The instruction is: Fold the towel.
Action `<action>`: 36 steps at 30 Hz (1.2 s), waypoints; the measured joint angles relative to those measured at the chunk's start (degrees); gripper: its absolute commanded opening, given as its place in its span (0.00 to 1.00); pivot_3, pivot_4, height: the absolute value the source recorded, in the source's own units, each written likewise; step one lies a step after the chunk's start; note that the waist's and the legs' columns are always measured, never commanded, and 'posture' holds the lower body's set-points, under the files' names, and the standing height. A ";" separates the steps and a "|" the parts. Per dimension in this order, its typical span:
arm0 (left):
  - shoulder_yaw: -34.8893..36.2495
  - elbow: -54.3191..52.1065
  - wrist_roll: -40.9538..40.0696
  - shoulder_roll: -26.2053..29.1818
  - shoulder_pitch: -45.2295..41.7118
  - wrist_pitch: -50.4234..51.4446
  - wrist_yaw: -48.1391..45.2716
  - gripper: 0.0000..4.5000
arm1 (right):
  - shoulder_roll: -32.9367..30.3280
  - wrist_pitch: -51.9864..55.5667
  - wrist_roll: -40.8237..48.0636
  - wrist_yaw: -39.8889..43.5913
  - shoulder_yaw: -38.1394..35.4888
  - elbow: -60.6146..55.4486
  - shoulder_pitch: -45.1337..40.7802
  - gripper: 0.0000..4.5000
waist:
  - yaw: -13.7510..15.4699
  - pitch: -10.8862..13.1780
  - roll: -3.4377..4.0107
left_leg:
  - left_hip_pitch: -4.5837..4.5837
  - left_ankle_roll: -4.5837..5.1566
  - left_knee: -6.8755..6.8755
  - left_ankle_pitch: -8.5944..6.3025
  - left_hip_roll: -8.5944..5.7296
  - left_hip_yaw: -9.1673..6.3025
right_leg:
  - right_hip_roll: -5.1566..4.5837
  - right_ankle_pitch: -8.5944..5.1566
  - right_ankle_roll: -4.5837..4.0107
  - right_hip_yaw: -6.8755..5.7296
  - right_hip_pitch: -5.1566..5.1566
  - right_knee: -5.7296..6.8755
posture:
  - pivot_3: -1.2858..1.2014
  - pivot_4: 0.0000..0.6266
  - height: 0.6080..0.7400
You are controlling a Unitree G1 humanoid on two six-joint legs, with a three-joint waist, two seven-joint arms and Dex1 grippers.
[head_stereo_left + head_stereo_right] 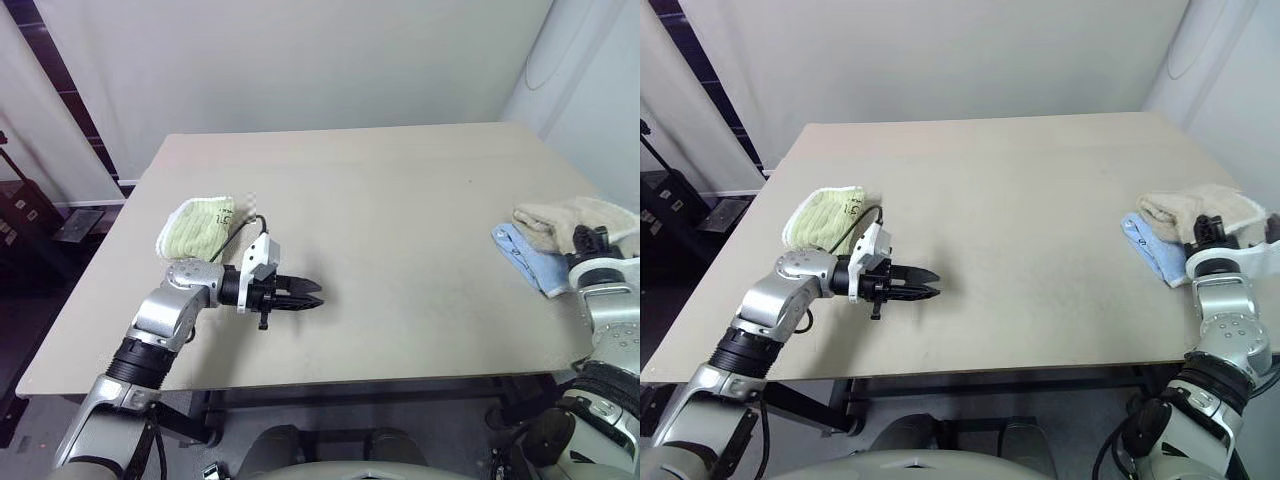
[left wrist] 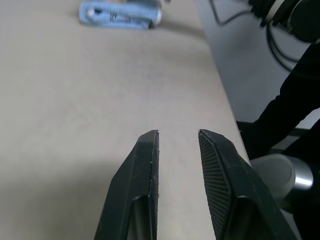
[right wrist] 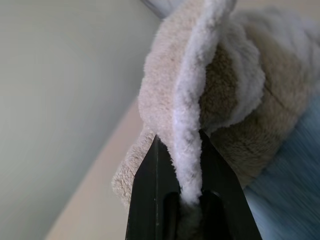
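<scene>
At the tabletop's (image 1: pixel 400 250) right edge, right gripper (image 3: pixel 186 172) jaws pinch the bunched towel (image 1: pixel 575 220) atop a blue cloth (image 1: pixel 525 255); left gripper (image 1: pixel 305 295) jaws slightly spread, empty. Folding not yet begun.

The towel (image 1: pixel 572 218) is a beige, fluffy terry cloth with a paler, whitish edging. It sits bunched in a soft heap at the far right side of the bench (image 1: pixel 400 250), close to that edge, resting partly on top of a light blue folded cloth (image 1: pixel 525 258). It is crumpled, not spread flat. One fold of its pale edge (image 3: pixel 192 125) stands upright, pinched between the closed jaws of the right gripper (image 3: pixel 189 150), with the plush beige body bulging around it.
</scene>
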 measured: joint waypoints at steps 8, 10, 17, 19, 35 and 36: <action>0.33 -4.20 -0.30 -0.34 2.68 1.81 2.98 0.29 | 1.34 0.03 -0.78 -1.39 -0.47 0.75 3.78 0.52 | -0.05 0.01 0.00 | 0.05 -0.01 0.00 0.00 0.00 -0.02 | 0.01 0.00 0.00 -0.01 0.16 0.00 | 0.52 0.00 0.85; 0.29 -3.89 0.07 -0.65 2.69 1.12 3.02 0.29 | 1.35 0.23 -0.37 -2.21 -1.14 0.59 4.42 0.68 | -0.03 0.00 0.01 | 0.09 -0.01 0.00 0.00 0.00 -0.02 | 0.00 0.00 0.00 -0.01 0.12 -0.01 | 0.52 0.00 0.85; -0.45 3.67 2.14 -1.62 2.03 -3.37 1.55 0.29 | 0.94 5.13 4.19 -3.56 -3.30 -4.30 6.68 0.99 | 0.05 0.01 0.01 | 0.09 -0.01 -0.07 -0.01 0.00 -0.02 | 0.01 0.00 0.01 -0.02 0.08 -0.03 | 0.52 0.00 0.85; -0.82 6.67 2.74 -1.88 1.32 -4.44 0.79 0.29 | 0.80 7.42 5.96 -3.56 -3.69 -5.41 7.27 0.99 | 0.04 0.01 0.01 | 0.07 -0.01 -0.08 -0.01 0.00 -0.03 | 0.00 0.00 0.00 -0.03 0.03 -0.05 | 0.52 0.00 0.85; 1.42 18.95 3.12 -0.39 0.65 -12.12 -6.90 0.29 | -5.13 24.55 28.84 0.62 -4.00 -39.43 32.20 0.99 | -0.57 0.10 0.00 | 0.10 0.16 -0.19 -0.12 0.00 -0.03 | -0.16 -0.10 0.15 -0.13 0.17 -0.13 | 0.52 0.00 0.85; 1.85 18.95 2.90 -0.20 0.98 -12.12 -7.39 0.29 | -6.51 24.08 26.87 2.26 -1.67 -42.45 32.39 0.99 | -0.54 0.10 -0.01 | 0.12 0.16 -0.19 -0.12 0.00 -0.03 | -0.19 -0.10 0.15 -0.17 0.17 -0.13 | 0.52 0.00 0.85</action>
